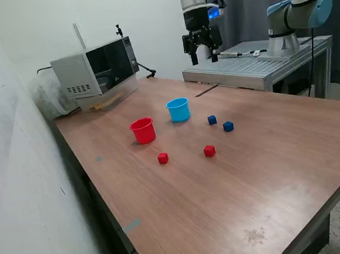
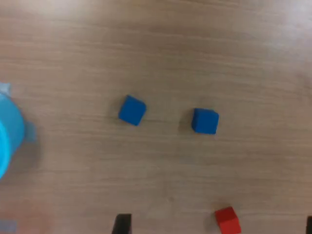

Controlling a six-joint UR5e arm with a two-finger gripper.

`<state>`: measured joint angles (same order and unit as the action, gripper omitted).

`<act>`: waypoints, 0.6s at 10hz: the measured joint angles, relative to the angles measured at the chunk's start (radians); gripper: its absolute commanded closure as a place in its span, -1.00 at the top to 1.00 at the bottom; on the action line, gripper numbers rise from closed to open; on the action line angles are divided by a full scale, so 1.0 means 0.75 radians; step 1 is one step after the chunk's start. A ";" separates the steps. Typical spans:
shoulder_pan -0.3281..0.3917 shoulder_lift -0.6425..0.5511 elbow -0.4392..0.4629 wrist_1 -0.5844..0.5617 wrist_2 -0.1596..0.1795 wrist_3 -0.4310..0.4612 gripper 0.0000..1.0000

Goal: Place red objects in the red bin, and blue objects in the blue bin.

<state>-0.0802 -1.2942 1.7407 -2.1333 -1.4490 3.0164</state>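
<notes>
Gripper (image 1: 203, 55) hangs high above the table (image 1: 268, 172), well clear of everything, fingers pointing down. Jaws stand apart with nothing between them.

All four cubes lie loose on the wood, none in a cup yet. Red cup (image 1: 142, 130) sits upright toward the exterior view's left; light-blue cup (image 1: 178, 109) upright just beyond it and to the right. Both look empty from here, though the inside bottoms are not fully visible.

Two blue cubes sit near each other to the exterior view's right of the blue cup: the nearer blue cube (image 1: 212, 119) close to the cup, the farther blue cube (image 1: 228, 126) just beside it, apart, not touching. Two red cubes lie closer to the camera: one red cube (image 1: 163, 157) in front of the red cup, the other red cube (image 1: 209, 151) well apart from it, below the blue pair.

Wrist view looks straight down on the blue pair, with the blue cup's rim at one edge and a red cube at another. One blue cube sits turned at an angle to the other.

Judgement: first pick not yet begun, likely a blue cube. To do it well, centre over one cube, turn the wrist so the fingers meet flat faces rather than corners, and descend so the neighbouring cube stays outside the open jaws. Release low over the cup mouth, since a light cup may tip if nudged.
</notes>
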 measured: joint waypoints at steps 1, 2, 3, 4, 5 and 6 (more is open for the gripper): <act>0.014 0.022 0.064 -0.079 0.007 0.047 1.00; 0.035 0.041 0.117 -0.142 0.007 0.107 1.00; 0.067 0.059 0.152 -0.186 -0.002 0.171 1.00; 0.114 0.086 0.169 -0.217 -0.020 0.222 1.00; 0.170 0.125 0.174 -0.235 -0.038 0.258 1.00; 0.236 0.175 0.163 -0.247 -0.049 0.283 1.00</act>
<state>0.0966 -1.1632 1.8627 -2.3186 -1.4858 3.2287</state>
